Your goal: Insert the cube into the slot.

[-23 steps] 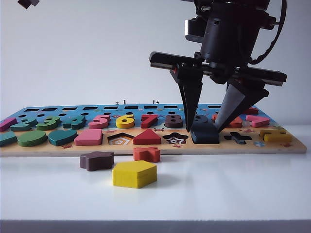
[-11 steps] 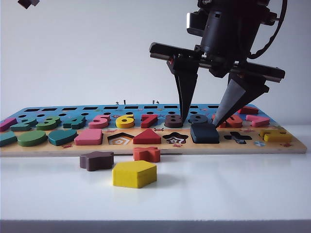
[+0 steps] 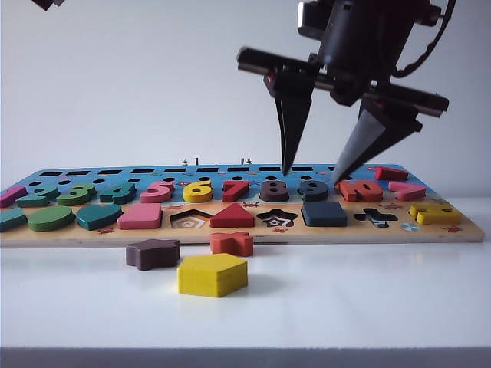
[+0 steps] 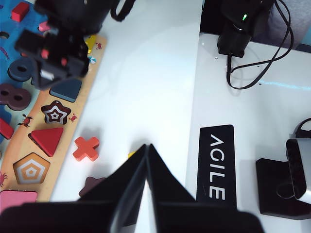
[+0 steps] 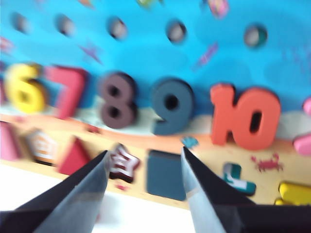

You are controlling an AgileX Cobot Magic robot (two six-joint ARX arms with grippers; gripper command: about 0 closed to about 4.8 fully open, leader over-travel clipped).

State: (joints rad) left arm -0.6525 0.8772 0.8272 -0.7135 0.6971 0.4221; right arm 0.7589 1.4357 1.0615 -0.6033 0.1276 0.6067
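**Right gripper up and off the seated cube**

Since a second ago my right gripper (image 3: 308, 178) has risen from the flat dark navy-blue wooden square cube (image 3: 324, 213); its fingertips then straddled the block, and now they hang above it, level with the number row. The jaws stand well apart and hold nothing. The cube lies flat in its square slot in the front row of the long wooden puzzle board (image 3: 460, 230), between the empty star-shaped cut-out (image 3: 277, 219) and the cross-shaped cut-out (image 3: 375, 218). In the right wrist view, which is blurred, the right gripper (image 5: 144, 160) frames the cube (image 5: 165, 174) between its open fingers.

My left gripper (image 4: 146, 148) hovers high over the white table (image 4: 146, 73), fingertips pressed together with no gap and nothing between them.

The board carries painted wooden numbers; I can read 6, 7, 8, 9 and 10 (image 5: 245, 116). On the table in front of the board lie a dark brown star block (image 3: 153, 253), an orange cross block (image 3: 232, 243) and a yellow pentagon block (image 3: 212, 274), the last nearest the camera. Behind is a plain pale wall (image 3: 115, 84). Beside the table, a black plate (image 4: 216, 162) on the white robot base reads "AGILE".
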